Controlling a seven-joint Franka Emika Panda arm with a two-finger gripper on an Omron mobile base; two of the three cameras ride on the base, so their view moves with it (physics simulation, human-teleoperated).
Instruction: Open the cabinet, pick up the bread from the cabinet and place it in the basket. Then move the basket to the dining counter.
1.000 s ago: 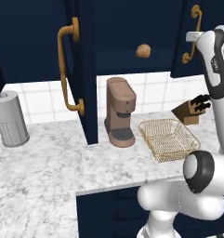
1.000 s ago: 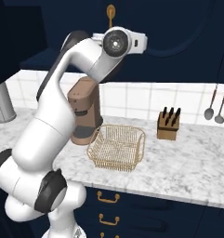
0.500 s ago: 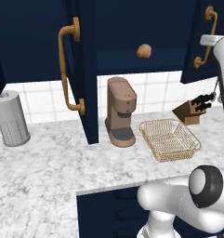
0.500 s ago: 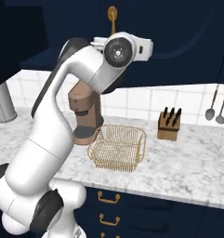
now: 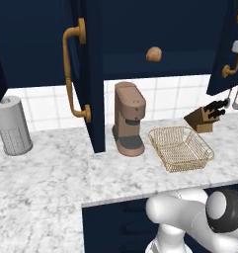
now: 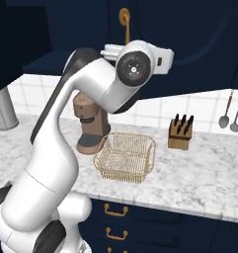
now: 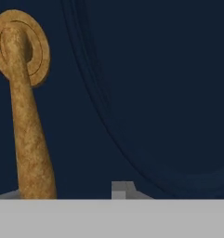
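While fingers hidden, brass handle (image 7: 27,116) cropped

We see the dark navy cabinet (image 5: 91,74) with both doors swung open, the small round golden bread (image 5: 153,54) on its shelf, and the empty gold wire basket (image 5: 180,148) on the marble worktop below.
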